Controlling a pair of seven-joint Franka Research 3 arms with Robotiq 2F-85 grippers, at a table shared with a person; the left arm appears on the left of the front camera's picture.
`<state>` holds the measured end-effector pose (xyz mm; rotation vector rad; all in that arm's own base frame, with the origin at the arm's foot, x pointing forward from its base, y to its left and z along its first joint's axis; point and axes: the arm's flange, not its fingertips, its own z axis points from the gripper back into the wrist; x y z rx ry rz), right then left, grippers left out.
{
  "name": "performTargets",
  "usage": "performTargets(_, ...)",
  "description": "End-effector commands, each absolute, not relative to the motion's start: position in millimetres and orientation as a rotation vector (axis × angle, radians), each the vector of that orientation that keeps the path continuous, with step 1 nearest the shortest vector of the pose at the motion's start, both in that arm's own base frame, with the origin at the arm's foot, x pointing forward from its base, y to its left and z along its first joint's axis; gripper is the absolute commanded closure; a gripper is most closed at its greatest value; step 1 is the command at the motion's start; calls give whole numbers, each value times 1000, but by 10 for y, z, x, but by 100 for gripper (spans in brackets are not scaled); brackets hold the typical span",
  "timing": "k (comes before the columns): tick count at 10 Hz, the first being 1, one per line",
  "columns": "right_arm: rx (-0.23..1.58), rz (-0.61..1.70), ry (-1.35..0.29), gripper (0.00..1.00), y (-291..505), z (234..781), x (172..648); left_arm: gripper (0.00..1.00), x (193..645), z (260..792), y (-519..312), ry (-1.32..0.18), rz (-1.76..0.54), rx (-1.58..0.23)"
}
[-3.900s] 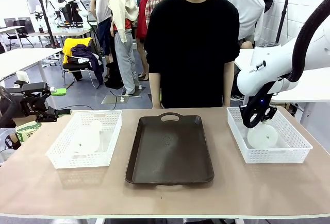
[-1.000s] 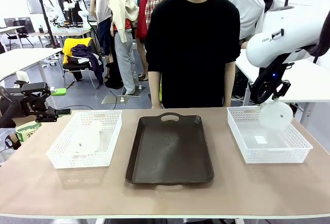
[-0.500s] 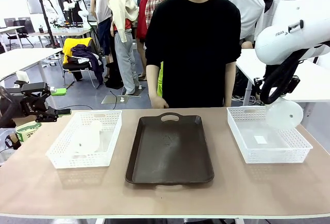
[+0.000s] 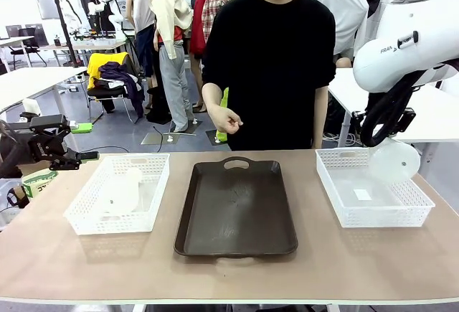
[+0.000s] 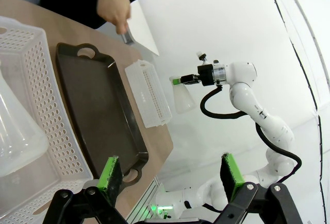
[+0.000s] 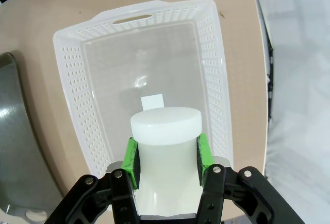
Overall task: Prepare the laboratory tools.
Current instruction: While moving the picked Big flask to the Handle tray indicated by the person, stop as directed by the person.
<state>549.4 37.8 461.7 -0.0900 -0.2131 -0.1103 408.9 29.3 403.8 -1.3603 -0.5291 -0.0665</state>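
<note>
One frosted-white conical flask point(image 4: 394, 161) hangs tilted above the right white mesh basket point(image 4: 333, 204), and my right gripper point(image 4: 382, 134) is shut on its neck. The right wrist view shows the green pads point(image 6: 131, 161) clamped on either side of that flask's neck point(image 6: 165, 131), with the basket point(image 6: 139, 15) below. A second flask point(image 4: 122, 191) lies on its side in the left mesh basket point(image 4: 86, 224). My left gripper point(image 4: 70, 158) stands open beside that basket's far left corner, nothing between its fingertips point(image 5: 110, 175); its flask point(image 5: 13, 136) shows at the left edge.
A dark brown tray point(image 4: 237, 244) lies between the two baskets. A person in black stands at the far side, one hand point(image 4: 228, 120) raised above the tray's far end. The table's front strip is bare.
My right arm has carried the flask a little to the right, having lifted it out of the right basket earlier. The person's hand rose from the table edge. The left arm stayed still.
</note>
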Motion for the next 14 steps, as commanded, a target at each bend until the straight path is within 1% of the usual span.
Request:
performTargets(1, -92, -116, -209, 100, 389, 4658, 5542, 0, 4097, 4040, 287, -556, -63, -1386)
performTargets(11, -90, -111, -215, 100, 377, 4629, 5499, 0, 4097, 4040, 287, -556, -63, -1386)
performTargets(14, -140, -46, -224, 100, 826, 4812, 5477, 0, 4097, 4040, 287, -556, -63, -1386)
